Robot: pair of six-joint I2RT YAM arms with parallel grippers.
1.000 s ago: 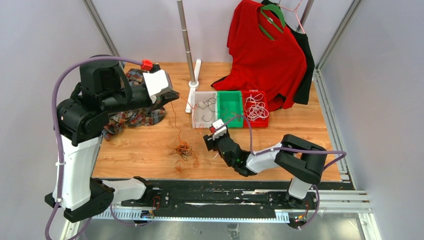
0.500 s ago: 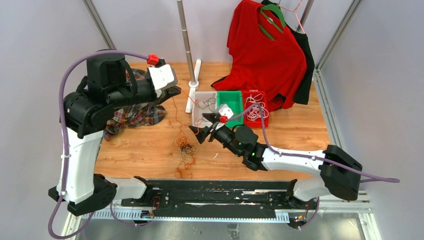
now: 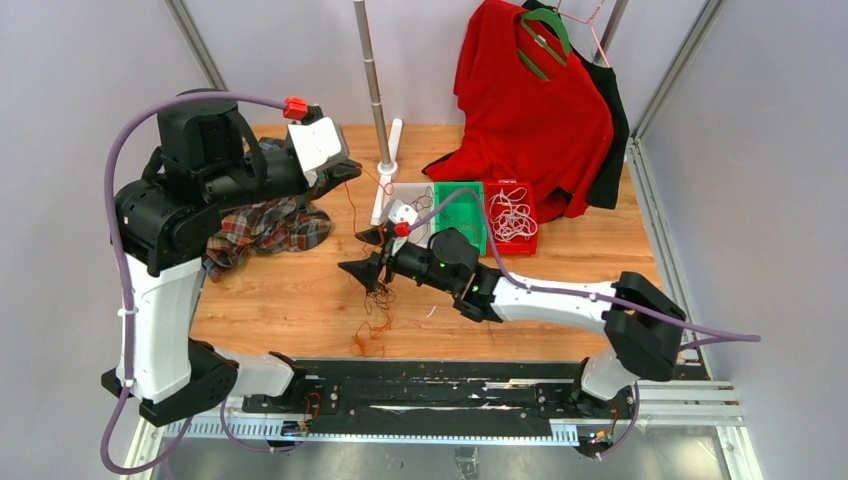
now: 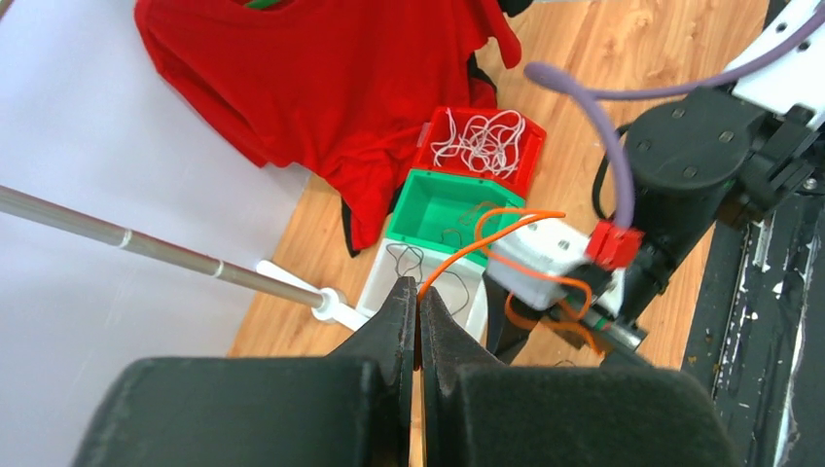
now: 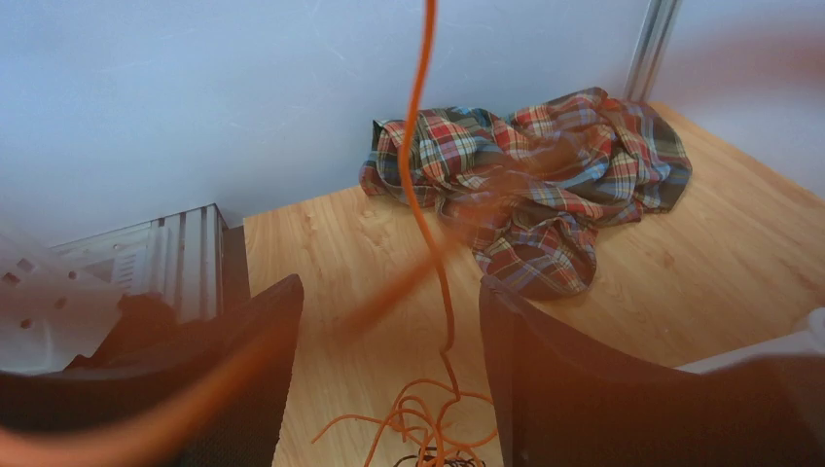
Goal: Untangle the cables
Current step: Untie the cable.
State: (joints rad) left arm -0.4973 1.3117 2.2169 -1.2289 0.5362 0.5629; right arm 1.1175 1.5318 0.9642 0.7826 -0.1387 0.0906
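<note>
A tangle of orange and black cables point(image 3: 375, 298) lies on the wooden table point(image 3: 560, 270), with one orange strand rising from it. My left gripper point(image 3: 345, 172) is raised above the table and shut on that orange strand point(image 4: 477, 241), which comes out at its tips point(image 4: 418, 292). My right gripper point(image 3: 358, 252) hovers well above the tangle with its jaws open. In the right wrist view the strand point(image 5: 443, 321) hangs between the open fingers point(image 5: 277, 311) and the tangle point(image 5: 428, 428) lies below. White cables point(image 3: 512, 213) fill the red bin; a thin dark cable point(image 4: 409, 261) lies in the white bin.
White point(image 3: 408, 222), green point(image 3: 460, 215) and red point(image 3: 497, 235) bins stand in a row at mid-table. A plaid shirt point(image 3: 265, 225) lies at the left under my left arm. A red shirt point(image 3: 530, 110) hangs at the back right beside a metal pole point(image 3: 372, 80).
My right arm has stretched out to the left from just in front of the white bin to above the tangle, its jaws open. The left gripper has kept hold of the orange strand, shifting only slightly.
</note>
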